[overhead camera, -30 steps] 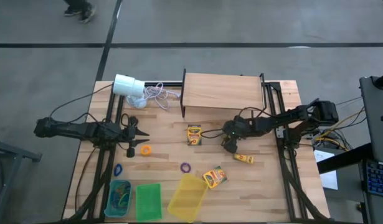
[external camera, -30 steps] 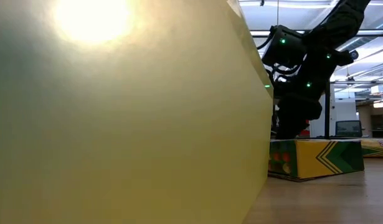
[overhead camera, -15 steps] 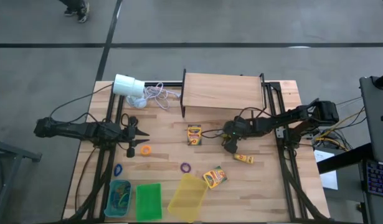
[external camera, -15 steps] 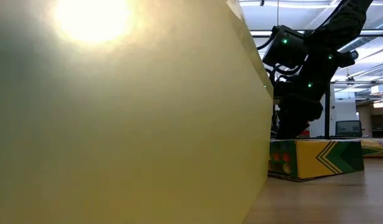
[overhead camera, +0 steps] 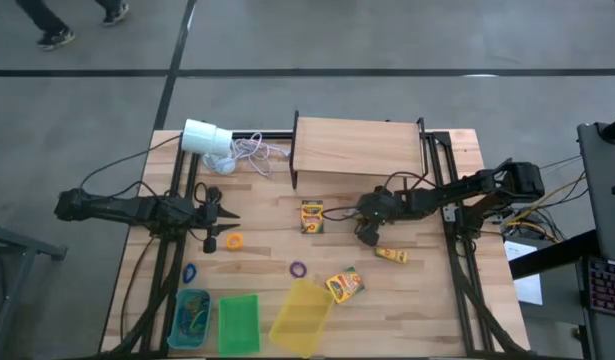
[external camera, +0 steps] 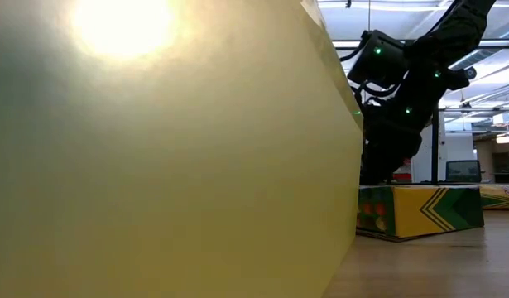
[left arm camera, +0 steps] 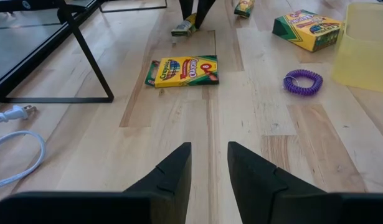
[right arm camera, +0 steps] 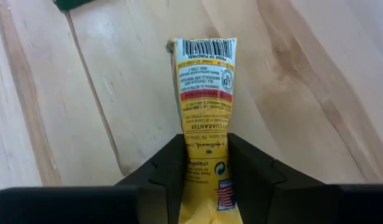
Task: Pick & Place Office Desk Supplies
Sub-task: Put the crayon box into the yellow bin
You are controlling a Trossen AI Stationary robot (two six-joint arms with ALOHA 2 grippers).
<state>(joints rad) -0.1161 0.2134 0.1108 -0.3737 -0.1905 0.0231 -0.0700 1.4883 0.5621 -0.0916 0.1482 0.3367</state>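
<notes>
Currently the right gripper (overhead camera: 366,235) sits over the middle of the desk (overhead camera: 437,300), and its fingers (right arm camera: 169,171) are clamped on a small yellow packet (right arm camera: 203,93). The packet sticks out forward from between the fingers, its barcode end farthest from them, with bare wood under it. A second yellow packet (overhead camera: 391,255) lies flat on the desk just beside the gripper, on its outer side.

The left gripper (left arm camera: 208,163) waits at the left side of the desk, its fingers (left arm camera: 172,171) narrowly apart and holding nothing. Straight ahead of those fingers lies a crayon box (left arm camera: 182,70) flat on the wood, and beyond it the right arm's fingertips hold the packet. Ahead and off to one side of the left fingers rests a purple rubber-band loop (left arm camera: 302,81), with a second crayon box (left arm camera: 306,29) farther on and the pale yellow bin (left arm camera: 368,37) next to it. An orange loop (overhead camera: 234,241) lies just beside the left gripper, and a blue loop (overhead camera: 189,272) lies near it, toward the desk's front edge.
</notes>
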